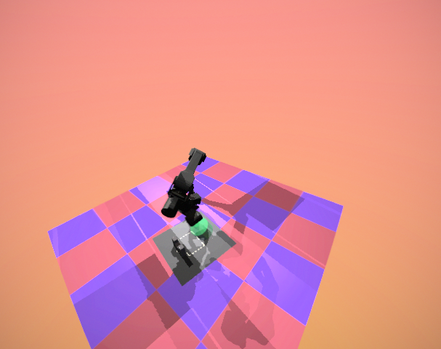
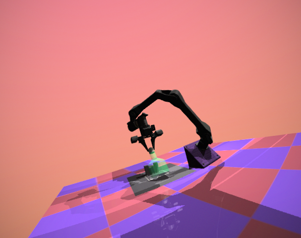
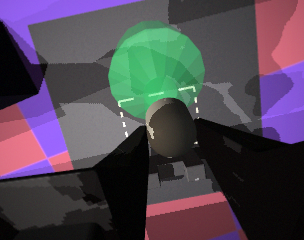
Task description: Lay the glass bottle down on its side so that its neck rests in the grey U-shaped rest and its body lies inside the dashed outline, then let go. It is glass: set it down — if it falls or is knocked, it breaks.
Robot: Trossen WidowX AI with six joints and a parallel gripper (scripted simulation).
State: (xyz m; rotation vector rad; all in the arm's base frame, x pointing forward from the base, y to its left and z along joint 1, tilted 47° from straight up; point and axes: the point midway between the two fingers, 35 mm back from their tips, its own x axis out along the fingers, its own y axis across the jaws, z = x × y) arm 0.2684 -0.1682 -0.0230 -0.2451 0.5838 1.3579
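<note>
The bottle is translucent green; white dashes mark the grey mat; purple and pink-red checks pattern the bench.

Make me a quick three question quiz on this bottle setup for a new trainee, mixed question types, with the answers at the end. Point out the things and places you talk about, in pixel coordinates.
1. True or false: the black parallel-jaw gripper (image 2: pixel 150 149) (image 3: pixel 170 128) is shut on the dark stopper end of the green glass bottle (image 1: pixel 199 227) (image 2: pixel 159 165) (image 3: pixel 154 65).
2. Multiple choice: the bottle is
A) flat on its side
B) tilted, neck up
C) upside down
3. Fill in: the line marking where the bottle's body should lie is ____ in colour.

Key: 1 true; 2 B; 3 white
</note>
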